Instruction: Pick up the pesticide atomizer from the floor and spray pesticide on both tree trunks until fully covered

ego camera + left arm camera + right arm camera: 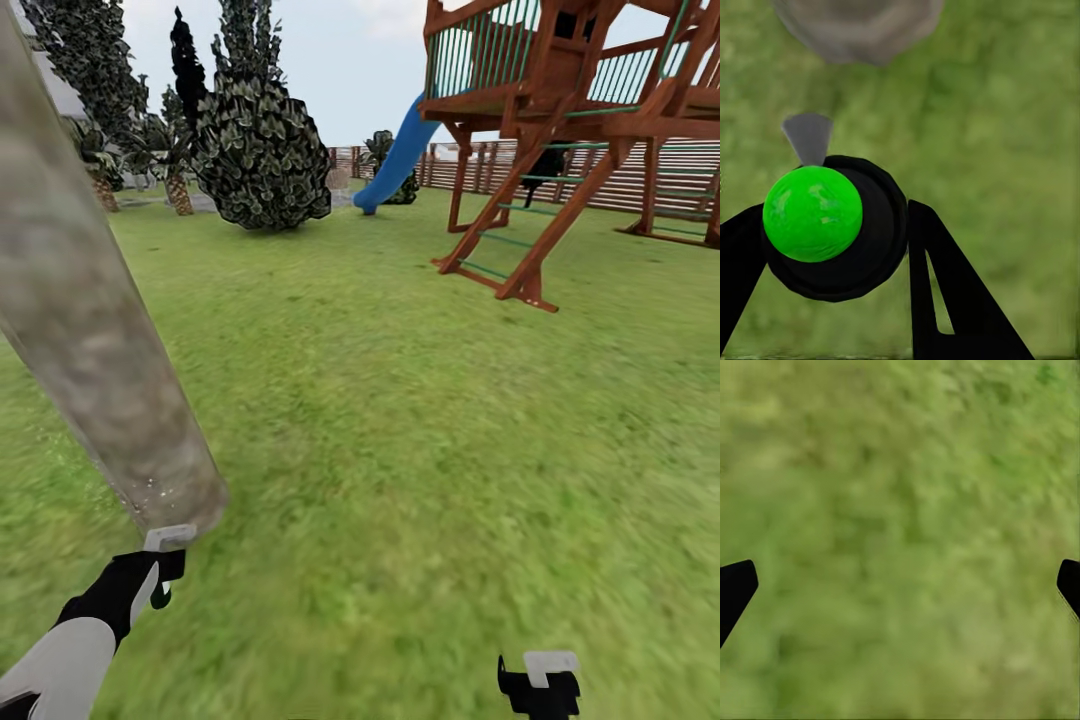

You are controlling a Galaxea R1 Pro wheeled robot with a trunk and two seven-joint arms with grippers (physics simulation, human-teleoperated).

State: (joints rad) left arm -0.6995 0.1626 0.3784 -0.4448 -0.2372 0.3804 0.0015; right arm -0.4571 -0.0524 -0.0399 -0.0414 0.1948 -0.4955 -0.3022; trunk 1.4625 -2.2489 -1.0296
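A thick, pale grey-beige mottled tree trunk (90,300) leans across the left of the head view and meets the grass floor (420,480) just ahead of my left gripper (150,570). In the left wrist view that gripper (832,217) is shut on the pesticide atomizer (862,247), a round black bottle with a bright green dome and a grey nozzle pointing at the trunk's base (859,26). My right gripper (540,685) hangs low at the front right. It is open over bare grass, its fingers wide apart (904,581).
A wooden play tower (580,120) with a blue slide (400,150) stands at the back right before a slatted fence (680,170). A dark green bushy tree (260,150), short palms (178,185) and a black-leaved tree (188,60) stand at the back left. Open lawn lies between.
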